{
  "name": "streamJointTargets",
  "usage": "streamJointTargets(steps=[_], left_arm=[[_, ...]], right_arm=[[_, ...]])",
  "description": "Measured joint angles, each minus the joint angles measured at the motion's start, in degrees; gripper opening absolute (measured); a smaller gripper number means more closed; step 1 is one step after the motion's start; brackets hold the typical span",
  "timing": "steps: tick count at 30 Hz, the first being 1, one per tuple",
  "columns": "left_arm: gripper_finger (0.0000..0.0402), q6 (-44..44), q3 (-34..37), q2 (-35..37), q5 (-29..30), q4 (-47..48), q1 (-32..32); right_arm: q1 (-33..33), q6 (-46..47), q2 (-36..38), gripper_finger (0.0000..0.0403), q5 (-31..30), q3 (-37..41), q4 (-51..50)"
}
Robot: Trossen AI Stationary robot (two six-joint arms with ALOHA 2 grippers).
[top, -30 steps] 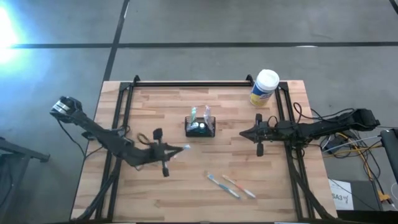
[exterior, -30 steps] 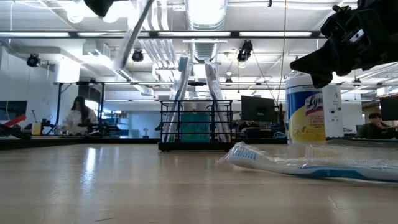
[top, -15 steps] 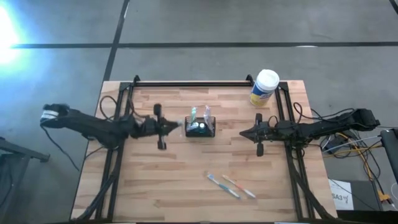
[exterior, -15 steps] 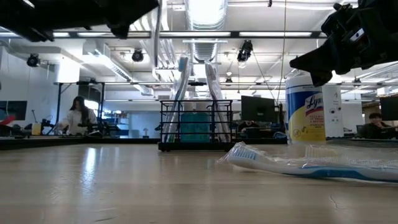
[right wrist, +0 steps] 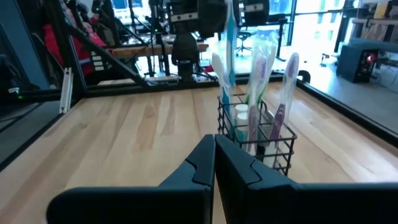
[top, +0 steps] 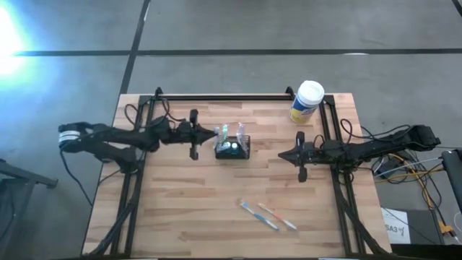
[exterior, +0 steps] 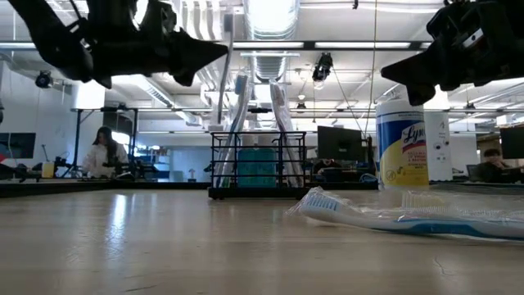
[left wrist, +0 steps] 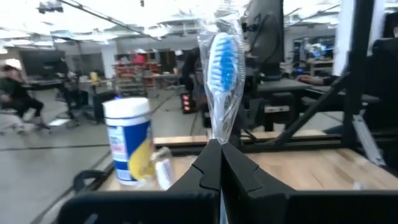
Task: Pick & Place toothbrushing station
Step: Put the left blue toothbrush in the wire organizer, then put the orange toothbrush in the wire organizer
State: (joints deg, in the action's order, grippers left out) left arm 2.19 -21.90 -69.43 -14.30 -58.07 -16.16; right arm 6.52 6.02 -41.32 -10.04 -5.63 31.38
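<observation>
Two grippers flank the caddy

Left of centre, the left gripper hovers just beside the small black wire-mesh caddy, its fingers clamped on a wrapped blue-bristled toothbrush. The caddy stands mid-worktop with toothbrushes upright inside. Nearer the front edge lie two loose toothbrushes. Right of the caddy, well apart, the right gripper waits, fingers together, empty. A yellow canister with white lid stands in the far right corner.

The table is pale planked wood with a smooth, slightly shiny finish. The caddy is thin black metal wire. A toothbrush sits in clear, glossy plastic wrap. The canister looks like plastic, with a glossy label.
</observation>
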Motion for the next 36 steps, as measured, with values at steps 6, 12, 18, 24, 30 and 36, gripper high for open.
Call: streamJointTargets(steps=[6, 12, 18, 24, 30, 36], left_arm=[[0.0000, -0.3, -2.9, -8.3, -0.1, -1.0, 0.4], [0.0000, 0.6, -3.1, -17.1, 0.5, -6.3, 0.4], [0.0000, 1.4, -3.1, -22.0, 0.9, -7.9, 0.4], [0.0013, 2.5, -3.1, -21.2, 1.9, -7.4, 0.2], [0.0083, 3.8, -3.1, -20.3, 2.0, -7.5, 0.1], [0.0192, 3.0, -3.6, -20.2, 1.9, -7.4, 0.0]], right_arm=[[0.0, -0.3, 0.1, 0.0008, 0.0, 0.0, 1.4], [0.0, -0.8, 1.0, 0.0008, 1.3, -0.9, 2.0], [0.0, -1.6, 1.1, 0.0008, 11.5, -3.5, 2.0], [0.0, -5.2, 1.6, 0.0008, 16.1, -3.5, 1.9], [-0.3, -7.5, 1.6, 0.0008, 16.1, -3.5, 1.7], [-1.0, -7.8, 1.5, 0.0008, 15.9, -5.7, -3.0]])
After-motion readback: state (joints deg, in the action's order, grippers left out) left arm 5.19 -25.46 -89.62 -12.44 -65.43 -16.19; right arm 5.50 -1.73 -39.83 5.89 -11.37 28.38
